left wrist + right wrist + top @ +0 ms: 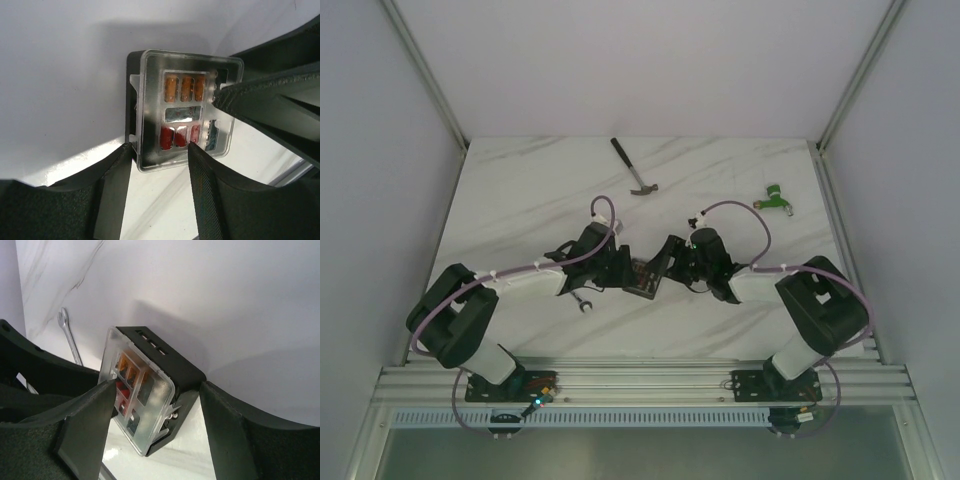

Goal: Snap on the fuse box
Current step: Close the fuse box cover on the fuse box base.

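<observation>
Listing from the tools outward, for your reference.

**Right end effector** (156,390): jaws set wide and closed about the small square black plastic fuse box (167,357). One finger (85,420) bears on the transparent plastic cover (150,435). The other (230,435) appears to meet the black base behind it.

**Left end effector** (159,160): fingers a middling way apart, clamping the fuse box. Their tips sit at the box's near edge, one at a base corner and one over the cover.

**Fuse box, handling (judged):**
- Light, rigid and smooth, so likely to skid on the white marble-patterned desk (520,200) unless you brace it.
- The thin cover and its small latch tabs (132,80) look breakable.
- Take hold across the thickness, with one pad on the cover's rim beside a tab and the opposing pad on the base.
- Avoid pressing the cover's unsupported middle.

**Fuse box, appearance:**
- Three orange fuses (186,87) sit in a row, with red fuses (172,136) below, all seen through the cover.
- One black side wall is slotted.
- At one corner the cover seems to stand slightly proud.

**Fuse box, location:** between the two end effectors, mid-desk toward the near edge. You cannot tell whether it lies flat.

**Surroundings:**
- A slim silver steel wrench (70,337) lies near.
- A dark-handled steel hammer (635,172) and a green-and-red plastic connector piece (775,197) lie well apart, farther back.
</observation>
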You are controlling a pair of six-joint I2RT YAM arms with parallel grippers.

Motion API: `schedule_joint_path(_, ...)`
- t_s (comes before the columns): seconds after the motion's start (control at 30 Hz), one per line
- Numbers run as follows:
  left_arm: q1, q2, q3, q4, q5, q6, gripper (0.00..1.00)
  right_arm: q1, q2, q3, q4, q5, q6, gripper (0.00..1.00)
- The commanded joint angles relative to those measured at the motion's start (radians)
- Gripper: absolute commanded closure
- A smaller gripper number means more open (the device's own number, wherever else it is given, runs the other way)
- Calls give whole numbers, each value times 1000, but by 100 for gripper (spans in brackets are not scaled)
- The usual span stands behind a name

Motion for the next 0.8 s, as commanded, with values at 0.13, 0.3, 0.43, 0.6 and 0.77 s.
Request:
schedule_joint_path(0.13,-18,-28,3,-4,4,-40,36,13,30,55,16,-27,-51,26)
schedule_joint_path(0.3,-18,-47,7,-46,-32,-52,33,15,-71,1,-80,46,-50,25)
schedule_joint_path(0.43,-19,-51,16,-69,-42,-49,33,40,-108,-20,-119,63,-33,25)
schedule_joint_path(0.6,-25,-47,35,-97,-47,-43,33,72,-109,-17,-142,92,10,25)
schedule_joint_path(0.77,-39,-37,50,-110,-46,-43,32,101,-90,-7,-139,101,48,27)
